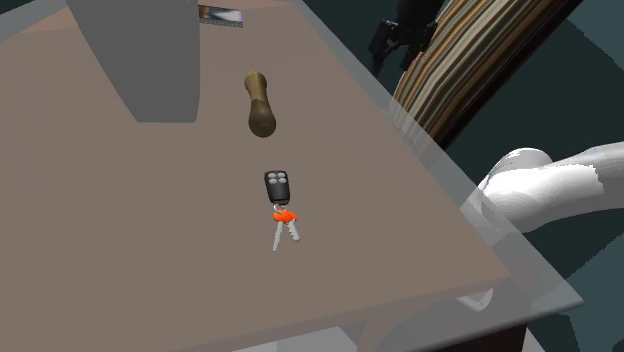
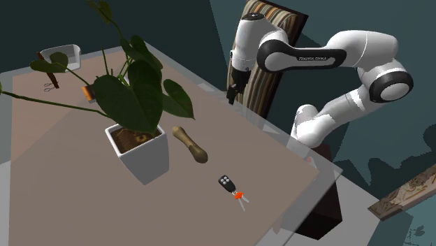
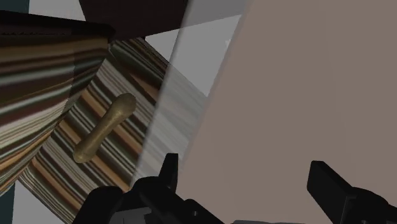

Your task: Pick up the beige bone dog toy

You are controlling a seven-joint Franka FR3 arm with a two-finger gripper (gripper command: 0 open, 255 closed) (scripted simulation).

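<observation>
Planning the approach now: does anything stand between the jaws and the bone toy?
Nothing visible does. Bare brown tabletop lies between the open black jaws by the striped chair and the tan bone-shaped toy. The white-potted plant's leaves spread close beside it.

The gripper [image 3: 249, 181] has its two black fingers [image 3: 331, 184] standing apart, with nothing clasped between them. Beyond them spreads a plain brownish tabletop [image 3: 305, 95], ending in a pale, translucent edge band [image 3: 175, 108]. On the far side of that band from the tabletop lies a surface striped brown, tan and white [image 3: 57, 108]. The tan bone toy [image 3: 105, 127] shows slantwise against those stripes, well apart from the fingers
</observation>
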